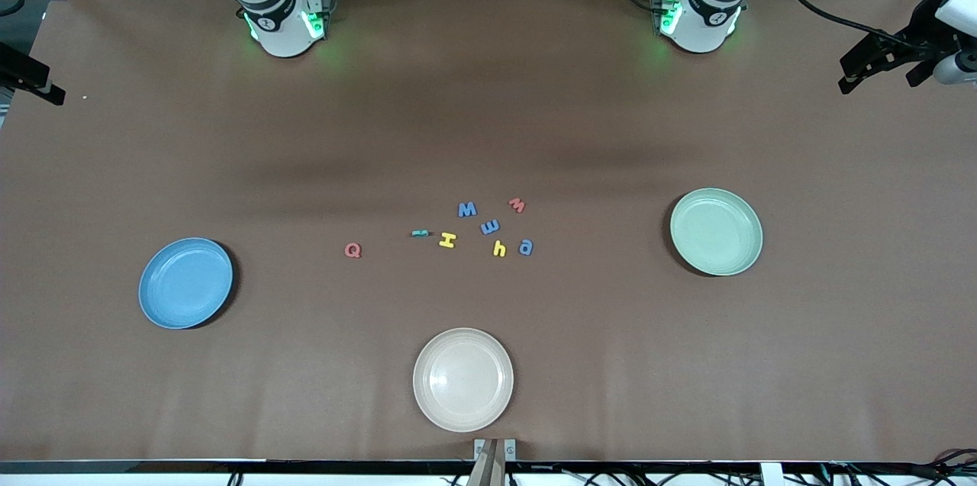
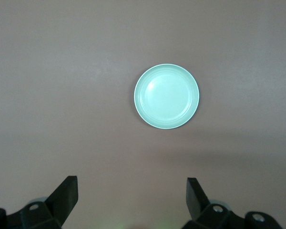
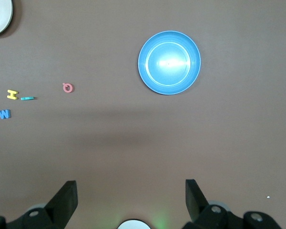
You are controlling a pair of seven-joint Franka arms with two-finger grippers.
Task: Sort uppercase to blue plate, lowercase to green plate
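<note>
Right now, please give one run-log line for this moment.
letters: eight loose mid-table, none sorted | blue plate: empty | green plate: empty | left end effector: open, high | right end effector: open, high

Letters clustered mid-table, all on table, none on any plate. Right-end plate (image 1: 185, 283) toward right arm's end; left-end plate (image 1: 716, 232) toward left arm's end; near plate (image 1: 462, 379) nearest front camera, nearer than cluster.

Q (image 1: 352, 250) apart from the rest, toward right-end plate. Thin teal letter (image 1: 419, 233) just beside capital H (image 1: 447, 241). Capital W (image 1: 467, 209) farther than H. m (image 1: 490, 226) between W and small h (image 1: 499, 248). a (image 1: 525, 247) beside small h, toward left-end plate. Small w (image 1: 517, 204) farthest.
</note>
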